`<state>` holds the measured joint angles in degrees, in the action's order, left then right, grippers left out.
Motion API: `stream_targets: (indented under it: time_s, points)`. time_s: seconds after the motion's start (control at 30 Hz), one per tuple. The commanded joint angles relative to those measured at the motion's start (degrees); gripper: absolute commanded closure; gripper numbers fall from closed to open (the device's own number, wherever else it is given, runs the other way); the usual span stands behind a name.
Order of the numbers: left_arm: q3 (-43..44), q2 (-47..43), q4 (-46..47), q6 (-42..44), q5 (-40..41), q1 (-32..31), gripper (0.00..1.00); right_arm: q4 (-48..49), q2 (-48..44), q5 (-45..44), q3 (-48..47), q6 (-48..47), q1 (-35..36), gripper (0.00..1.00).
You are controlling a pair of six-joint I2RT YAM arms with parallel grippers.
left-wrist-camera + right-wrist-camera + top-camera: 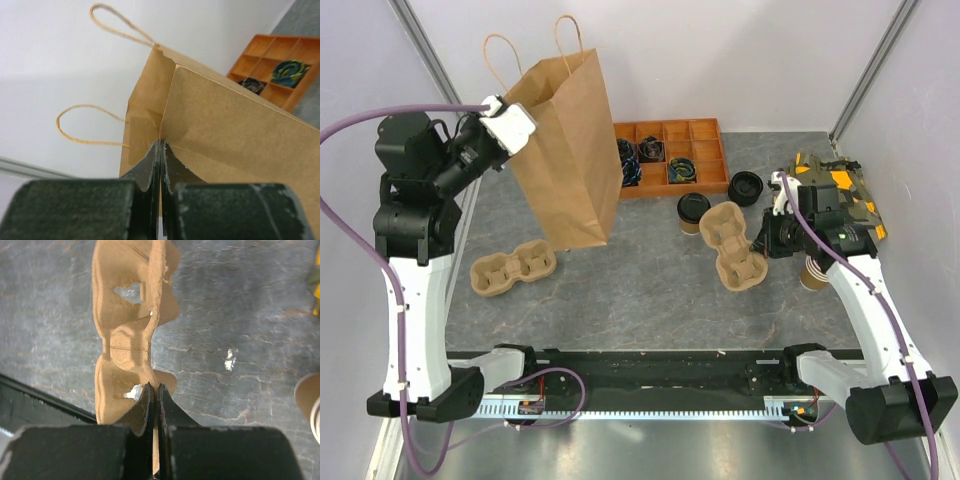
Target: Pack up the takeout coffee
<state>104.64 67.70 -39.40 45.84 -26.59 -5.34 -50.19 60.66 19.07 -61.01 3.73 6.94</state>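
At upper left, the left tool (160,150) pinched the paper bag (230,130) by its top edge. At centre right, the right tool (154,392) pinched a pulp cup carrier (127,340) just beside the takeout coffee (693,210).

A robot test cell is suggested: a grey tabletop (650,290) is enclosed by plain white panels (740,60) on metal struts (425,42) at the frame's upper corners.

The left arm (405,305) and right arm (865,300) wear white shells over black joints, trail purple cables (420,109), and end in dark, scuffed jaws.
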Motion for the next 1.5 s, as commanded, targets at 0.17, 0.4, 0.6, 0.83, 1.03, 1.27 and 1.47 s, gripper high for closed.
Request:
stream_targets:
  time_s: [0.17, 0.4, 0.6, 0.83, 1.03, 1.27, 1.47]
  points:
    - [-1.4, -1.5, -0.2, -5.3, -5.8, -2.0, 0.98, -3.7, 1.0, -10.4, -0.9, 17.0, -1.3, 1.0]
    - [-3.5, -2.7, -0.4, -7.3, -10.0, -3.4, 0.98, 5.4, 3.1, -2.9, 9.1, 25.0, -4.0, 1.0]
    - [-6.5, -3.7, -0.6, -7.6, -10.8, -5.2, 0.98, 15.2, 6.0, -3.6, 14.4, 29.6, -4.0, 1.0]
    - [-10.2, -5.1, -2.4, -9.6, -13.2, -7.8, 0.98, 14.7, 7.2, -3.3, 19.5, 33.0, -4.0, 0.66]
    - [-17.0, -7.8, -8.3, -7.2, -13.8, -12.1, 0.98, 7.9, 6.1, -3.9, 17.8, 32.1, -4.0, 0.25]
    - [-21.8, -12.2, -14.9, -8.6, -15.9, -16.4, 0.98, 1.5, 5.5, -2.7, 3.9, 16.9, -4.0, 0.22]
    - [-24.8, -14.1, -18.6, -12.4, -18.1, -18.7, 0.98, 2.7, 18.8, 4.9, -9.1, -7.1, -4.0, 0.18]
